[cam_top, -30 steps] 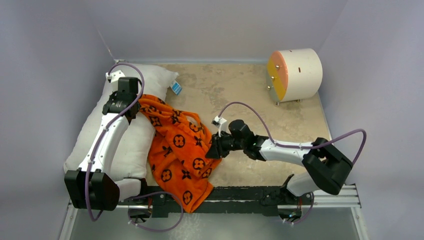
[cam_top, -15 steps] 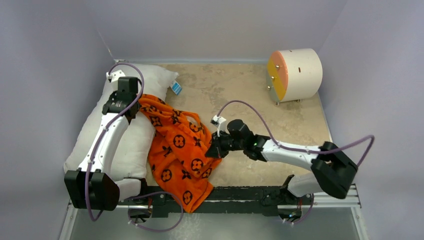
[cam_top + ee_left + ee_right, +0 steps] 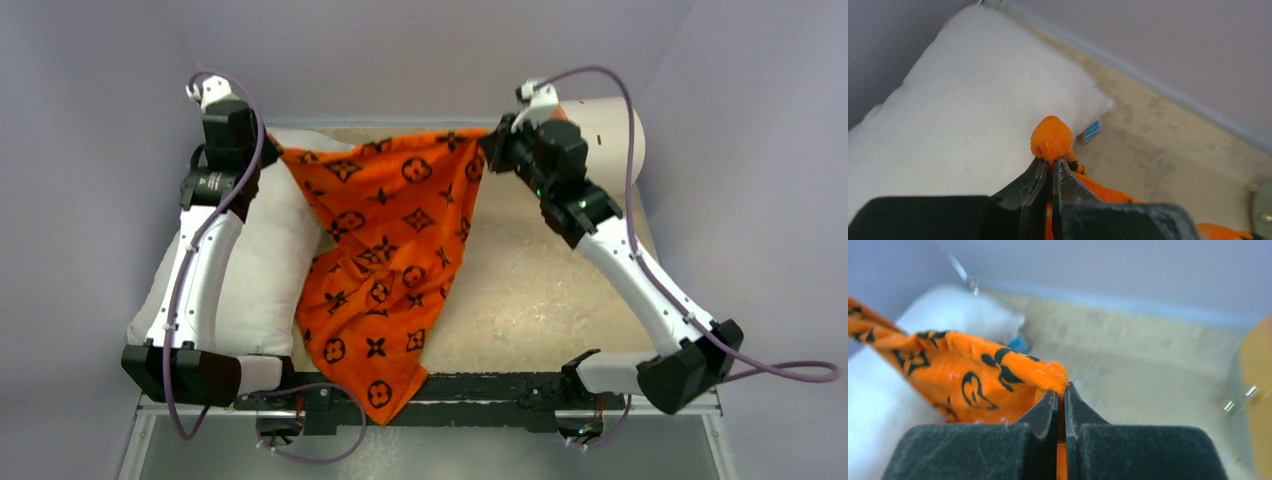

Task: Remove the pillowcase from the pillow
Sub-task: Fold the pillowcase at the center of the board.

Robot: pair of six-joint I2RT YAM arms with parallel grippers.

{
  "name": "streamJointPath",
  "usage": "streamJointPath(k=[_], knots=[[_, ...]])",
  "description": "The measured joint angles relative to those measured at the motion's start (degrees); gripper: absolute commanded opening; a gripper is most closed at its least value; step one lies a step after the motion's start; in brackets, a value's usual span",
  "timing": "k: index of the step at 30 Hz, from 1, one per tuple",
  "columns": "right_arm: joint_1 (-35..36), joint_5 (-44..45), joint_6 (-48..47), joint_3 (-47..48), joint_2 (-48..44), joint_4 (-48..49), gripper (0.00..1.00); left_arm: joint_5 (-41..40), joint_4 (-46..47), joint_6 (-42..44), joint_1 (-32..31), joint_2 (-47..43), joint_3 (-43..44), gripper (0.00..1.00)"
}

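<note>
The orange pillowcase (image 3: 390, 240) with black motifs hangs stretched between both grippers, high over the table, and its lower end drapes onto the front rail. My left gripper (image 3: 268, 152) is shut on its left corner (image 3: 1051, 139). My right gripper (image 3: 487, 140) is shut on its right corner (image 3: 1048, 375). The bare white pillow (image 3: 255, 270) lies along the left wall under the left arm, its blue tag (image 3: 1091, 131) at the far corner. No part of the pillow is inside the pillowcase.
A white cylinder (image 3: 610, 135) with an orange face stands at the back right, just behind the right gripper. The black front rail (image 3: 490, 385) runs between the arm bases. Grey walls close in the left, back and right sides.
Both arms have swung up and toward the back. The right gripper shut on the pillowcase's edge and lifted it up and to the right, spreading the fabric out between the two grippers.
</note>
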Motion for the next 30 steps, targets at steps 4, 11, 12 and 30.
streamJointPath(k=[4,11,12,30], knots=[[-2.7,3.8,-6.1,20.8,9.3,-3.0,0.00,5.8,4.3,-0.1,0.0,5.6,12.6,0.00],[-2.7,7.6,-12.5,48.3,14.7,-8.5,0.00,11.1,8.9,-0.3,0.0,8.8,31.8,0.00],[-2.7,7.7,-12.6,49.6,13.9,-8.6,0.00,11.7,9.0,-0.6,0.0,8.8,34.4,0.00],[-3.4,-16.4,-3.7,42.9,-24.4,-6.5,0.00,22.8,7.9,-5.4,-0.3,-31.8,40.7,0.00]])
